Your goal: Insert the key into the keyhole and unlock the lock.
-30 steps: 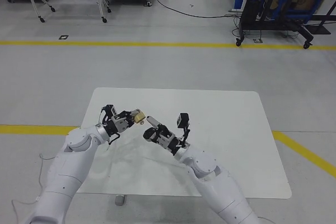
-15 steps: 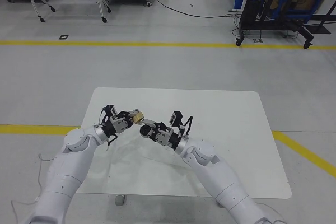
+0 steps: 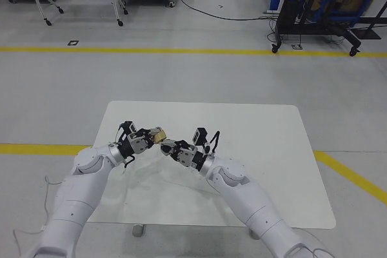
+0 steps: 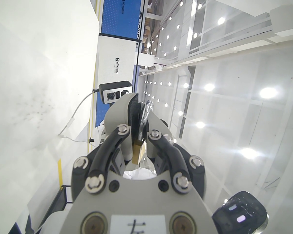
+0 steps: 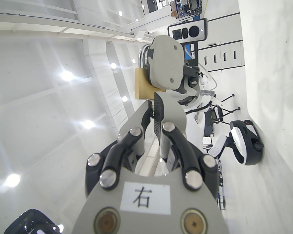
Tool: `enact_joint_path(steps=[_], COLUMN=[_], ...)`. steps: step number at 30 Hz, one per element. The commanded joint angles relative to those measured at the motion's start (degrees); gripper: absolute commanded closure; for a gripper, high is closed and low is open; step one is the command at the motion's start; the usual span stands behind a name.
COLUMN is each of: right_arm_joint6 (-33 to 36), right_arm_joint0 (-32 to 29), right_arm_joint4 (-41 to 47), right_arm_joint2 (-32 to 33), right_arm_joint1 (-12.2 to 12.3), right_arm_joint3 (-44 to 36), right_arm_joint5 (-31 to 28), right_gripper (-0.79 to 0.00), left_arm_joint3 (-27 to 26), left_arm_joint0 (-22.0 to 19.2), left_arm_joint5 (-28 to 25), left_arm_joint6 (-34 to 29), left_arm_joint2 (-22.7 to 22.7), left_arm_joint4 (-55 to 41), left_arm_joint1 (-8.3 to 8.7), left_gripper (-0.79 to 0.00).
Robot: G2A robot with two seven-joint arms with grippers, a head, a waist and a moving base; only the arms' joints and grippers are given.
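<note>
1. Lock (image 5: 141, 85): brass body, silver shackle (image 5: 142, 55); held in the air over the left half of the table (image 3: 264, 168), nearer the far edge than the near one.
2. Left gripper (image 3: 155, 133): jaws clamped on the lock's flat sides; part of the body and the shackle stick out past the pads.
3. Right gripper (image 5: 153, 102): jaws drawn almost together, pinching a small dark piece at the tips; this looks to be the key (image 5: 151, 112), little of it showing.
4. Right tips sit at the edge of the lock body opposite the shackle, touching it or just beside it; cannot tell whether the key is in the keyhole.
5. In the top view the two grippers meet tip to tip; each arm comes in from the near edge.
</note>
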Motion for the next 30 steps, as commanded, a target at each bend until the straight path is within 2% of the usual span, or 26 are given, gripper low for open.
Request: enact_joint_path(steps=[1,5,8,14,20,30], right_arm_joint6=[0.1,0.4,2.5,12.0,18.3,21.6], right_arm_joint0=[0.2,0.3,0.1,1.2,3.2,5.5], right_arm_joint4=[0.2,0.9,4.7,17.0,23.1,24.3], right_arm_joint2=[-0.1,-0.2,0.1,1.7,1.9,1.1], right_arm_joint1=[-0.1,-0.2,-0.4,-0.9,-1.5,-2.2], right_arm_joint3=[0.3,0.6,1.0,5.7,10.4,14.5], right_arm_joint5=[-0.2,-0.3,0.2,4.8,7.5,8.4], right_gripper=[0.000,0.000,0.000,0.000,0.000,0.000], left_arm_joint3=[0.1,0.0,-0.7,-1.7,-2.3,-3.5], left_arm_joint0=[0.0,-0.1,0.1,0.9,1.6,2.7], left_arm_joint5=[-0.1,-0.5,-2.6,-4.3,-7.1,-10.3], left_arm_joint6=[-0.1,-0.3,0.4,-1.4,-1.5,-1.3], left_arm_joint2=[0.0,0.1,0.1,-0.1,-0.9,-2.0], left_arm_joint4=[0.1,0.5,1.6,0.5,0.1,-0.4], left_arm_joint1=[-0.01,-0.02,-0.01,-0.03,0.04,0.14], left_gripper=[0.000,0.000,0.000,0.000,0.000,0.000])
